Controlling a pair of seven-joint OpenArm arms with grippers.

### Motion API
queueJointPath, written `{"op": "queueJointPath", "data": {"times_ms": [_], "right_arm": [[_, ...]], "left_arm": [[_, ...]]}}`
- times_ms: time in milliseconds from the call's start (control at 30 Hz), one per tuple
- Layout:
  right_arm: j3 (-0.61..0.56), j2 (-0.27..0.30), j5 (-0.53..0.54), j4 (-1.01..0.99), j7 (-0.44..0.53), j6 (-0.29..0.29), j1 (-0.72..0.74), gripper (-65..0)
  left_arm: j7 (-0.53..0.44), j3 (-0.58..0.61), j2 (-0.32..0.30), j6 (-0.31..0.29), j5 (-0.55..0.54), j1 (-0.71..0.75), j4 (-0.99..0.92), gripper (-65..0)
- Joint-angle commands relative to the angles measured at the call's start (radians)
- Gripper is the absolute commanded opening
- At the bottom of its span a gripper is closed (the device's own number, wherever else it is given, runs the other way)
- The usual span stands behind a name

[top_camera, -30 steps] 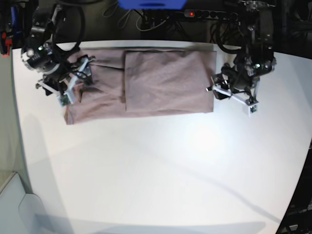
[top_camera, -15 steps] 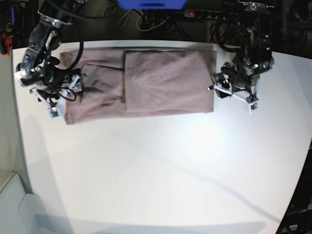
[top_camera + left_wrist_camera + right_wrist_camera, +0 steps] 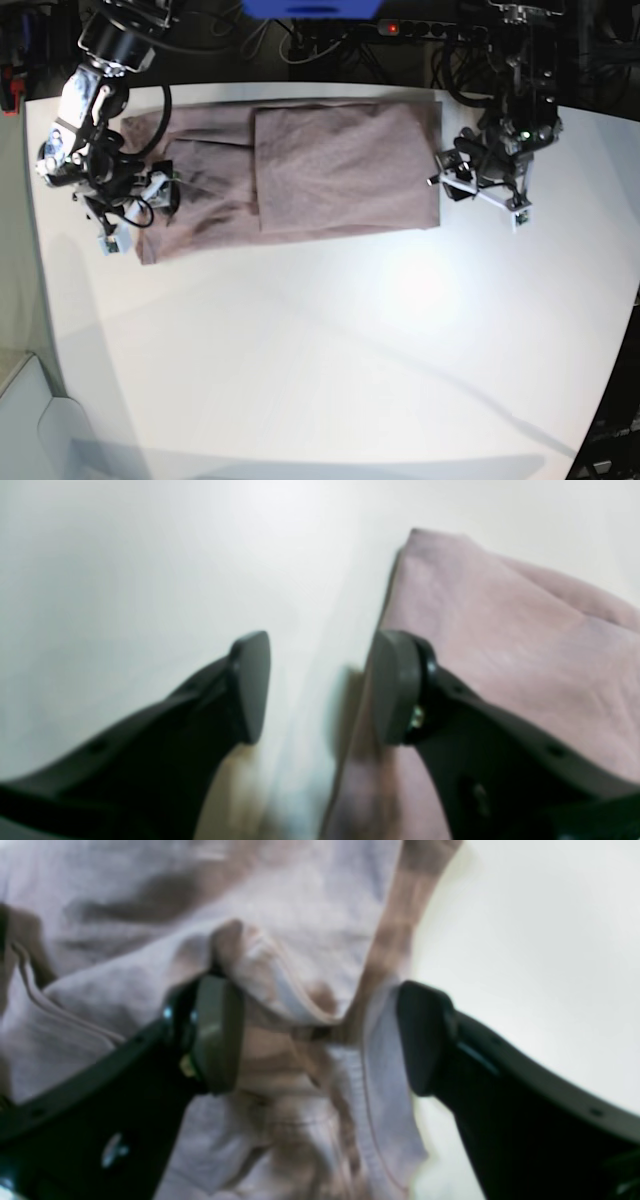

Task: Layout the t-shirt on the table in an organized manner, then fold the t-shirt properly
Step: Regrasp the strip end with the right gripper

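The mauve-pink t-shirt (image 3: 330,165) lies as a long folded band along the far side of the white table (image 3: 320,350), with a doubled layer on its right half. My right gripper (image 3: 138,212) is at the shirt's left end. In the right wrist view it (image 3: 320,1037) stands open, straddling bunched cloth and a hem (image 3: 300,1005) at the shirt's edge. My left gripper (image 3: 462,190) is at the shirt's right edge. There it (image 3: 320,687) is open, one finger (image 3: 395,685) over the shirt's border (image 3: 500,630), the other above bare table (image 3: 125,555).
Cables and a power strip (image 3: 430,30) run behind the table's far edge. A blue object (image 3: 310,8) sits at the back centre. The table's left edge (image 3: 35,260) lies close to my right arm. White tabletop stretches in front of the shirt.
My right gripper moved off the shirt's left part toward the table's left edge, then came back down onto its front-left end; the cloth there shifted slightly. The left arm barely moved.
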Motion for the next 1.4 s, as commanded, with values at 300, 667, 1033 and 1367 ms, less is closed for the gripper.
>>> {"op": "queueJointPath", "data": {"times_ms": [300,667,1033,1367], "right_arm": [[-0.012,-0.001,-0.015,-0.128,-0.025,0.001,0.008,-45.0],[-0.012,-0.001,-0.014,-0.121,-0.024,0.001,0.008,-65.0],[-0.012,-0.035,-0.012,0.130,-0.090,0.001,-0.011,-65.0],[-0.164,-0.078,-0.012,0.375,-0.116,0.001,-0.052,-65.0]], "left_arm": [[-0.010,0.001,0.000,0.005,0.000,-0.023,-0.020,-33.4],[-0.059,0.003,0.004,0.005,-0.010,-0.055,-0.138,-33.5],[-0.067,0.033,0.004,0.005,-0.010,-0.055,-0.144,-33.5],[-0.067,0.032,0.004,0.005,-0.010,-0.053,-0.144,-33.5]]}}
